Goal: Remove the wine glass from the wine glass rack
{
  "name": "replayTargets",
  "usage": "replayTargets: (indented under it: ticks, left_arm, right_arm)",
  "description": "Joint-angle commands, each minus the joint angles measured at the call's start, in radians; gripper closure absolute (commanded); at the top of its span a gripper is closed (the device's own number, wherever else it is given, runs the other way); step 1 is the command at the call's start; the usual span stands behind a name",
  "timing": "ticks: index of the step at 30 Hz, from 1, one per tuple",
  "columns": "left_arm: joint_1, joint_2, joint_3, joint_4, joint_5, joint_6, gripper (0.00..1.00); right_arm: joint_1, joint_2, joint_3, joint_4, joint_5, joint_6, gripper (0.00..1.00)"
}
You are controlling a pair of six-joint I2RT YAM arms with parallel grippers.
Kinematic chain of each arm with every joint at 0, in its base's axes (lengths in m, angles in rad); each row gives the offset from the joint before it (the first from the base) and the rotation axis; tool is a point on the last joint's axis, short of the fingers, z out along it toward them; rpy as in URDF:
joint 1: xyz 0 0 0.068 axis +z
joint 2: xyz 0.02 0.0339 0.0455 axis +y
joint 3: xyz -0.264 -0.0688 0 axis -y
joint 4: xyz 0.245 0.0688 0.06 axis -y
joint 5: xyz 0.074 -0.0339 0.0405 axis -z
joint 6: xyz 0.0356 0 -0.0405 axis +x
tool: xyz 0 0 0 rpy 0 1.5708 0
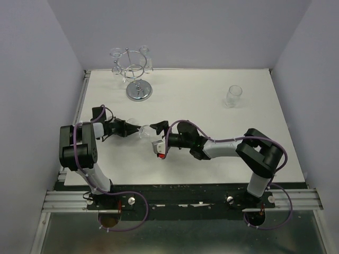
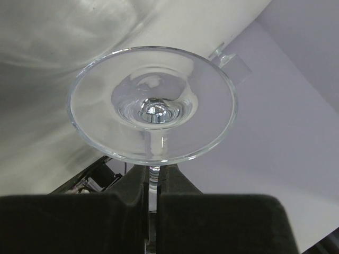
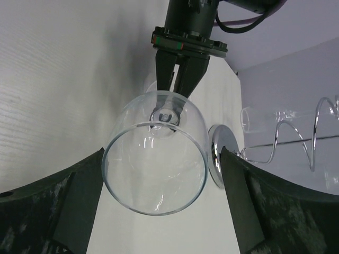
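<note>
One wine glass (image 1: 142, 130) is lying level above mid-table, well apart from the wine glass rack (image 1: 136, 74), its stem toward the left gripper (image 1: 131, 128) and its rim facing the right arm. The left gripper is pinching the stem, and the right gripper (image 1: 157, 137) is standing spread wide, one finger to each side of the bowl.

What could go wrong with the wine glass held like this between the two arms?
1. The left gripper pinches only the thin stem of the wine glass, held sideways; it could swivel or slip.
2. The right gripper stands open on either side of the bowl; squeezing hard might crack it, and an early left release would likely drop it on the table.
</note>
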Motion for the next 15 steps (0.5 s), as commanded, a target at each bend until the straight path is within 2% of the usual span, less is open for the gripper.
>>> replayTargets:
  ticks: [1,9,15]
  left_arm:
    - [-0.006,0.017,0.028,-0.025,0.036,-0.056,1.00]
    - [-0.012,0.012,0.031,-0.028,0.032,-0.059,1.00]
    - [-0.015,0.023,0.041,-0.042,0.026,-0.056,1.00]
  right_arm:
    - [0.014,0.023,0.038,0.061,-0.047,-0.042,0.06]
    - [0.014,0.030,0.051,0.044,-0.054,-0.091,0.15]
    - [0.014,0.014,0.059,0.029,-0.077,-0.102,0.27]
